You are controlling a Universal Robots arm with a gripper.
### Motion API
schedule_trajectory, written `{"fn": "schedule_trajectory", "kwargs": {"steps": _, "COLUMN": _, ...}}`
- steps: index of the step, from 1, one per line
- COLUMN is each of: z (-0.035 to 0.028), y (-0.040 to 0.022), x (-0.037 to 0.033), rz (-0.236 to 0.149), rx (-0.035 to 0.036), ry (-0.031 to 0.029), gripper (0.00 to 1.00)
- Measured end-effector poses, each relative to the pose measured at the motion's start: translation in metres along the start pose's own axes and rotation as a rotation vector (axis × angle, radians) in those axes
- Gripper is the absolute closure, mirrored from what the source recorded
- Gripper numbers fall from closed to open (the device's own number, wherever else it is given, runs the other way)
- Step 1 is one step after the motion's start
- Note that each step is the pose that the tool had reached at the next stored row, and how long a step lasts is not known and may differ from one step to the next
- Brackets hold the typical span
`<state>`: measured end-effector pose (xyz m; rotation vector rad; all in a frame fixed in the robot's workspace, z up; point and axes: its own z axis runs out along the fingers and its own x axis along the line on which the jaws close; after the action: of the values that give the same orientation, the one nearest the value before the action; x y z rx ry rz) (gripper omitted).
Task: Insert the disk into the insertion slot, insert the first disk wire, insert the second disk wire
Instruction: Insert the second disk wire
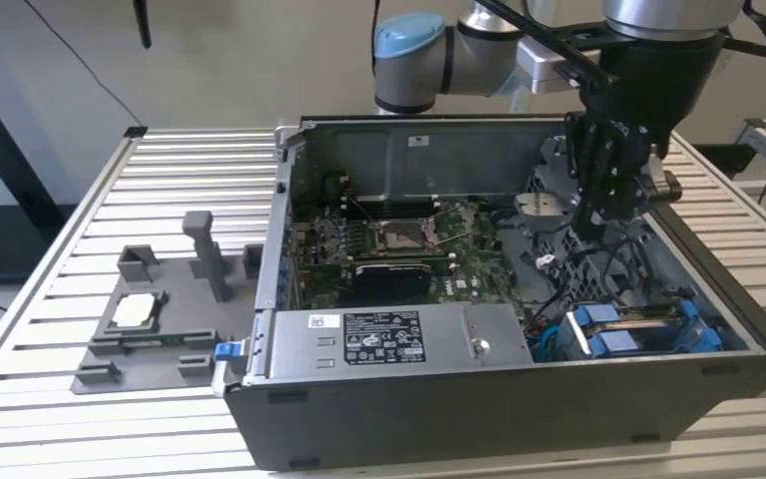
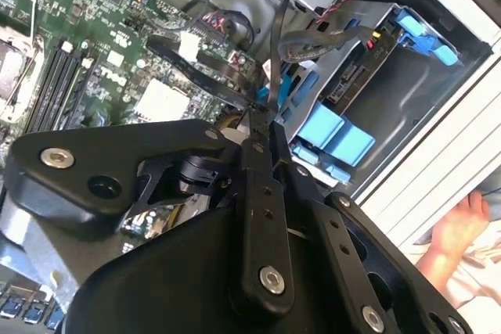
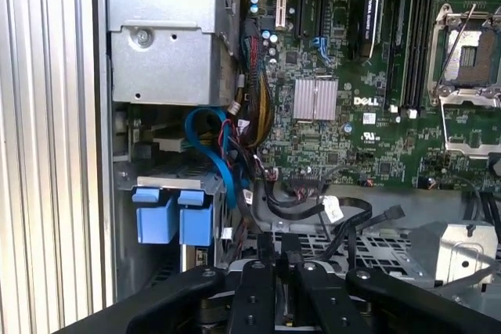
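The disk (image 1: 642, 317) lies in its blue carrier inside the insertion slot (image 1: 702, 351), the dark drive cage at the case's front corner on the exterior view's right. Its blue tabs (image 3: 172, 213) show in both wrist views, and the disk's connector end (image 2: 356, 76) faces the motherboard. My gripper (image 1: 612, 215) hangs inside the case above the perforated metal floor, farther back than the disk. Its fingers (image 2: 254, 142) are shut on a thin black disk wire (image 2: 275, 52) that runs up from the tips. A second black wire with a plug (image 3: 391, 213) lies loose nearby.
The silver power-supply box (image 1: 383, 339) fills the case's front. The green motherboard (image 1: 397, 244) lies beside the gripper. A blue cable (image 3: 210, 134) loops by the cage. A grey fixture (image 1: 157, 319) stands on the slatted table. A person's hand (image 2: 462, 224) rests outside the case.
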<state>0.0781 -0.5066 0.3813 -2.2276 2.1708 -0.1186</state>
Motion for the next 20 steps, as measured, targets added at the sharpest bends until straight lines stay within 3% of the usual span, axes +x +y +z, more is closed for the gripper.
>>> {"fn": "schedule_trajectory", "kwargs": {"steps": 8, "z": 0.0001, "y": -0.0011, "x": 0.0003, "rz": 0.000, "rx": -0.0009, "ry": 0.0001, "gripper": 0.84}}
{"fn": "schedule_trajectory", "kwargs": {"steps": 10, "z": 0.0009, "y": -0.0025, "x": 0.0011, "rz": 0.000, "rx": -0.0083, "ry": -0.0002, "gripper": 0.84}}
{"fn": "schedule_trajectory", "kwargs": {"steps": 15, "z": 0.0043, "y": -0.0091, "x": 0.0074, "rz": -0.001, "rx": -0.0402, "ry": -0.0011, "gripper": 0.84}}
{"fn": "schedule_trajectory", "kwargs": {"steps": 16, "z": 0.0050, "y": -0.0096, "x": 0.0089, "rz": -0.001, "rx": -0.0442, "ry": -0.0012, "gripper": 0.84}}
{"fn": "schedule_trajectory", "kwargs": {"steps": 20, "z": 0.0087, "y": -0.0113, "x": 0.0161, "rz": -0.001, "rx": -0.0493, "ry": -0.0013, "gripper": 0.84}}
